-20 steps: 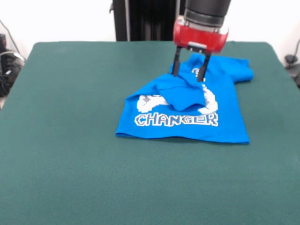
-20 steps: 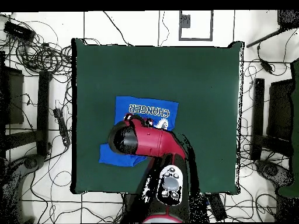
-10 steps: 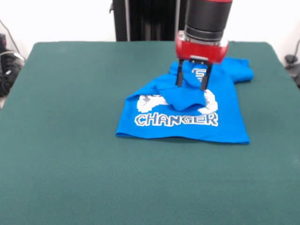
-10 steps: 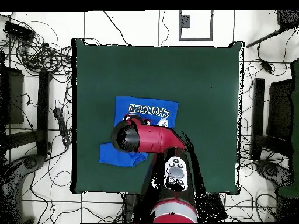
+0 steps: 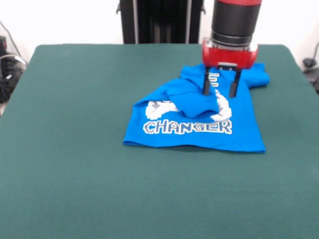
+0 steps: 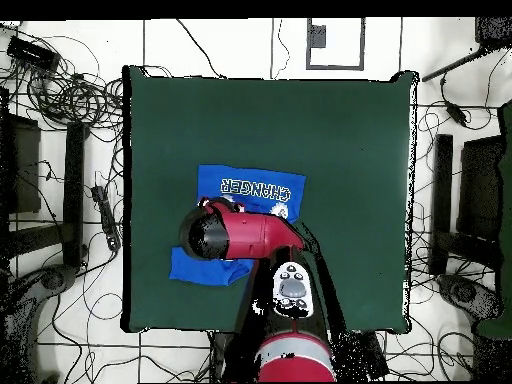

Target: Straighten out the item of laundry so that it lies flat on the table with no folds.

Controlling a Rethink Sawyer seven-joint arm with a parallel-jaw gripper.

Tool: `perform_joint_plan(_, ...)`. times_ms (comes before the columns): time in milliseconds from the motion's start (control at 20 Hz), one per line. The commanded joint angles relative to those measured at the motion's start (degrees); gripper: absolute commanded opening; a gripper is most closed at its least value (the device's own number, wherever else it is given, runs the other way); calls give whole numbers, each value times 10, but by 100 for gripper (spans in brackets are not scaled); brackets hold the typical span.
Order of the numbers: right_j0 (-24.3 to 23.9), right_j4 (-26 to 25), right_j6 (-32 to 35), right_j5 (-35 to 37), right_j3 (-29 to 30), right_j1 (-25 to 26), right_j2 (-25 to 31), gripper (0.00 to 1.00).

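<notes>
My gripper hangs open, its two black fingers apart over the far right part of the blue T-shirt. The shirt lies rumpled, right of centre on the green table, with a fold bunched across its print.

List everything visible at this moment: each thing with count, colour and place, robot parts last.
T-shirt: one, bright blue with white "CHANGER" lettering and a white print, lying right of the table's middle in the front view, upper part folded over and bunched.
Table: one, dark green cloth top, filling most of the front view and the middle of the overhead view.
Cables: many, black, on the white floor around the table in the overhead view.
Black frames: several, on the floor at the table's sides in the overhead view.
Arm: one, red and black, reaching over the shirt.
Gripper: one, black fingers under a red housing, open, tips at the shirt's bunched upper part.
</notes>
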Motion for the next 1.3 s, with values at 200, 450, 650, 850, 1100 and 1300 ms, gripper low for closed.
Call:
perform_joint_plan(200,-12,-30,10,20,-7,36,75,100)
perform_joint_plan(450,-17,-35,6,26,-20,42,72,100)
perform_joint_plan(650,-18,-42,10,26,-13,35,72,100)
perform_joint_plan(850,-18,-46,16,30,-16,36,74,100)
perform_joint_plan(1100,-11,-43,26,12,-29,59,76,100)
perform_joint_plan(1300,-6,-43,32,4,-31,68,74,100)
